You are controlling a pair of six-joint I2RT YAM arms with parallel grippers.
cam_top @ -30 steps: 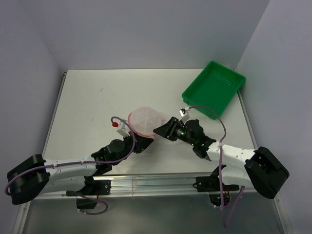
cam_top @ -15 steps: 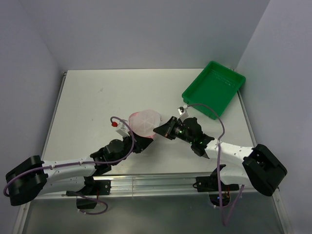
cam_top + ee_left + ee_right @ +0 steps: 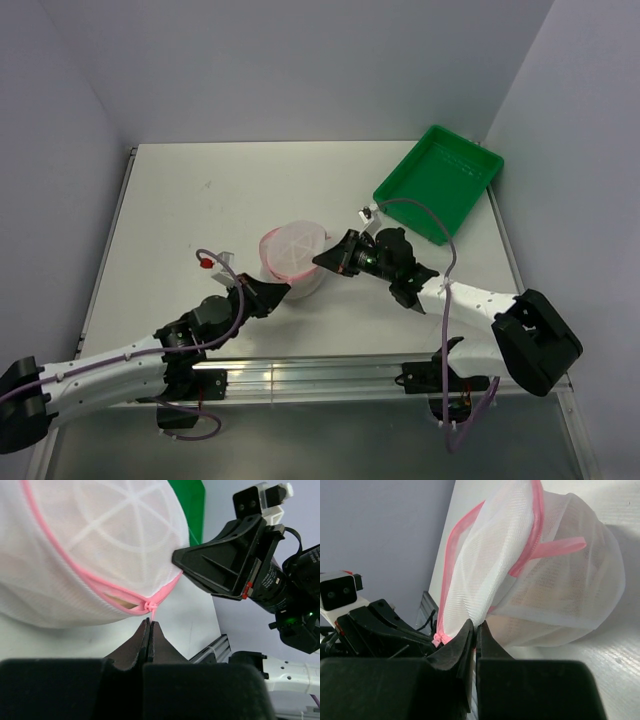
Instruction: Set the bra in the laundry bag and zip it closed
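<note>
A robot lab cell. Plain lavender walls (image 3: 300,60) box in a white bench (image 3: 180,200); two cabled arms (image 3: 470,300) sit on an aluminium rail (image 3: 330,372) at its near edge.

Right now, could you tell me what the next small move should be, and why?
Probably the left claw, shut on the pink pull, should draw it along the zip: the bra shows through an unclosed gap beside it, while the right claw pins the bag.

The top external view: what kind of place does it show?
Most likely a robotics test bench, not a home: plain walls surround a white table, two robot arms are bolted to a metal rail at its near edge, and a green tray and a laundry bag lie on it.
</note>
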